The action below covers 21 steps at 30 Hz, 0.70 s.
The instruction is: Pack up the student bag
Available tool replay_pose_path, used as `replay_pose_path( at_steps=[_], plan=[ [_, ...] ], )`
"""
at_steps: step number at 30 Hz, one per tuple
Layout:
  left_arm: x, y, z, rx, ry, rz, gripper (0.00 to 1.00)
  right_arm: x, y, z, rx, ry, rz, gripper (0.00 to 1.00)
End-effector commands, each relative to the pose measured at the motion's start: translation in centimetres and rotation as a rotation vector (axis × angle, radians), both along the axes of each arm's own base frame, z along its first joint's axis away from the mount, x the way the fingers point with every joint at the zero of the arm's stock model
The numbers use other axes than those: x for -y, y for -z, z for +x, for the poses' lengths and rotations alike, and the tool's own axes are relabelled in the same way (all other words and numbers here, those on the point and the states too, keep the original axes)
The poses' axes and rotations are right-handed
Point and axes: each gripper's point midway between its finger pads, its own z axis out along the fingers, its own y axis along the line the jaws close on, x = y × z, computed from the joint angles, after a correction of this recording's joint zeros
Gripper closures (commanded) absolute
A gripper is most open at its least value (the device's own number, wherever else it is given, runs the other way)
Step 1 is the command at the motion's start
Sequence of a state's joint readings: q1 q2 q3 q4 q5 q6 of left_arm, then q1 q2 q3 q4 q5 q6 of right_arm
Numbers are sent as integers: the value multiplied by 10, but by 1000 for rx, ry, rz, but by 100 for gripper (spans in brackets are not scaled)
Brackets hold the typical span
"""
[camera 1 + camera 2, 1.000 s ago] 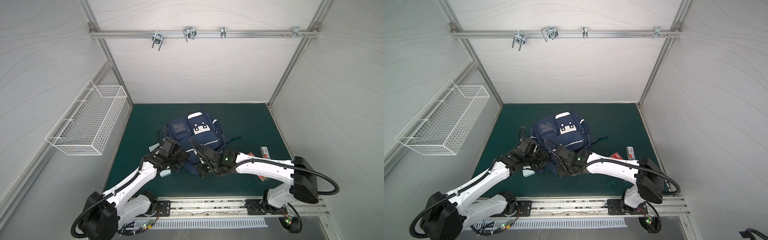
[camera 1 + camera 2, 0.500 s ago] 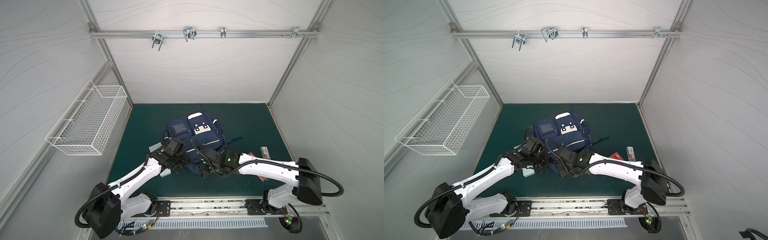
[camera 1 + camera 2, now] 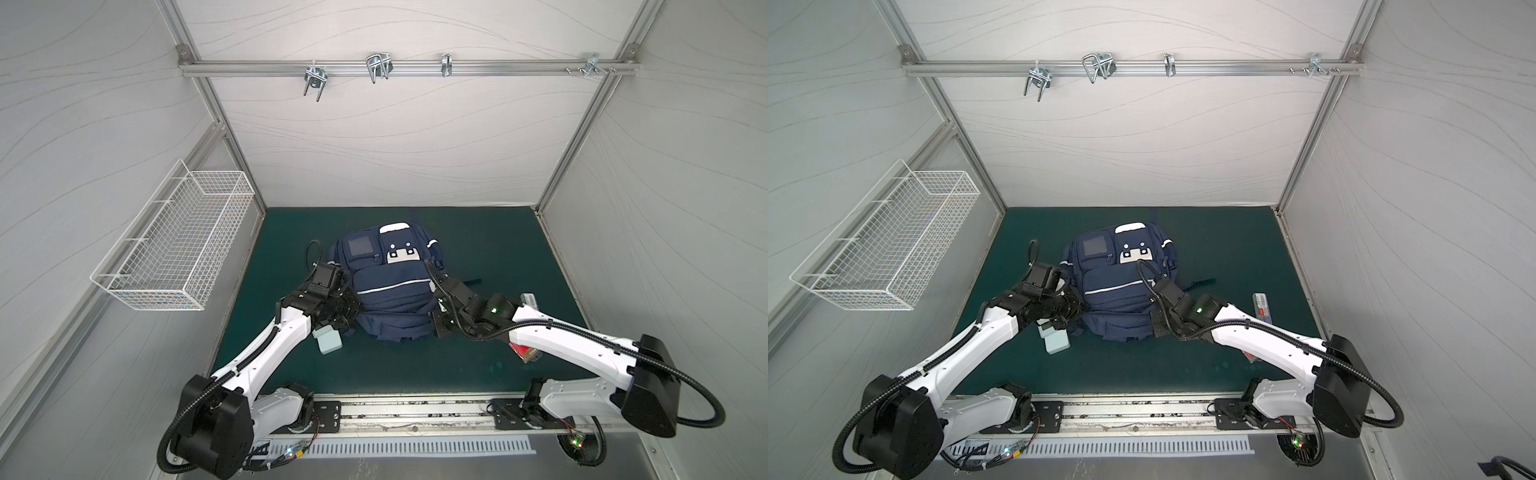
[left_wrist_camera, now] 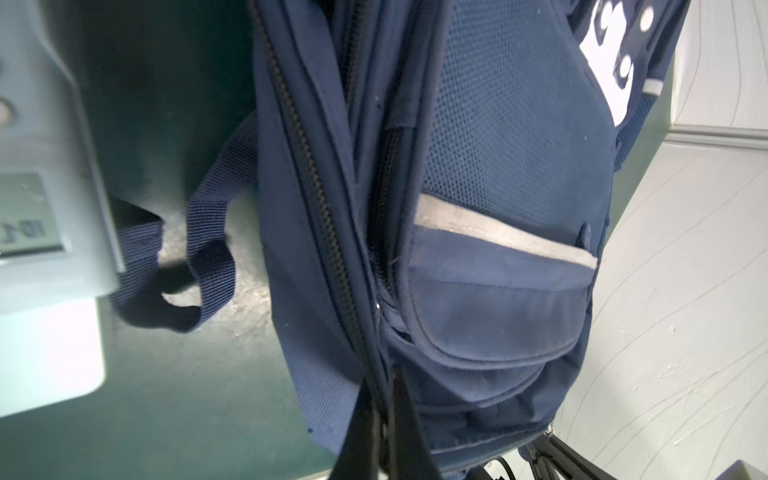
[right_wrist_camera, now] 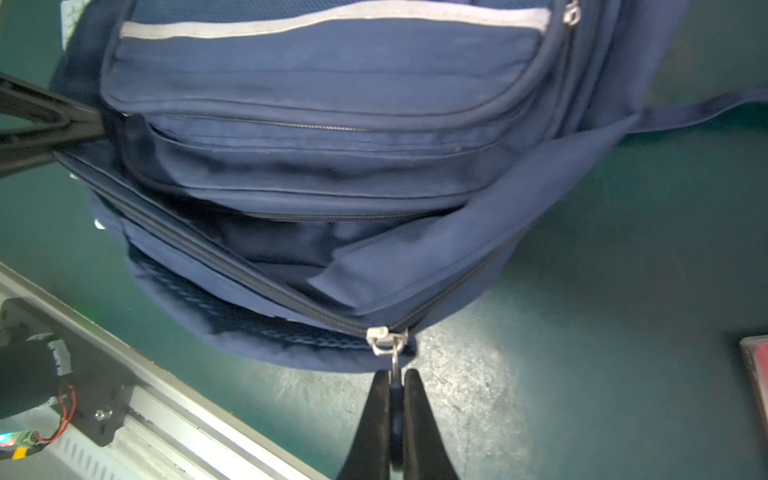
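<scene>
Both top views are being lit brightly and evenly, with only soft shadows being cast on the table (image 3: 415, 365). In the left wrist view a pale box (image 4: 45, 208) is being blurred and overexposed; the backpack (image 5: 316, 137) is being softened in the right wrist view.

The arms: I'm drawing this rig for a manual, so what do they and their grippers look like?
The left arm and right arm have white shells, black joints and ribbed black cable hoses. A green light shows near the right wrist. Gripper fingers are black and tapered.
</scene>
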<state>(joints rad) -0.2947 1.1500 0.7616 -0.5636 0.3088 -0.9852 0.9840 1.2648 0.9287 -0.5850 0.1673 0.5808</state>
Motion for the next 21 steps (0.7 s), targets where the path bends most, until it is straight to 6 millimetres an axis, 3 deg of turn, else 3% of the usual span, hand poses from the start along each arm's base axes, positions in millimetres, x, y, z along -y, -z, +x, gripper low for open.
replay_pose_path(
  at_steps=[1,2,3,6,8,12,15,21],
  plan=[
    [-31,-15,30,89,-67,103,100,25,4,-5,-9,4,-100,100],
    [-29,-17,32,87,-60,94,100,19,1,-7,-10,-10,-81,100],
    [-27,-19,32,81,-50,93,94,12,-2,-9,-7,-27,-68,100],
    [-13,-24,24,78,-21,88,60,-9,-13,-18,1,-78,-33,100],
    [1,-31,12,98,9,96,49,-23,-20,-24,-4,-109,-11,100],
    [35,-35,-17,101,56,58,40,-43,-30,-34,1,-149,15,100],
    [54,-32,-32,81,59,1,20,-49,-33,-37,-4,-150,31,100],
    [77,-25,-38,28,57,-93,15,-51,-34,-42,-17,-146,65,100]
  ],
)
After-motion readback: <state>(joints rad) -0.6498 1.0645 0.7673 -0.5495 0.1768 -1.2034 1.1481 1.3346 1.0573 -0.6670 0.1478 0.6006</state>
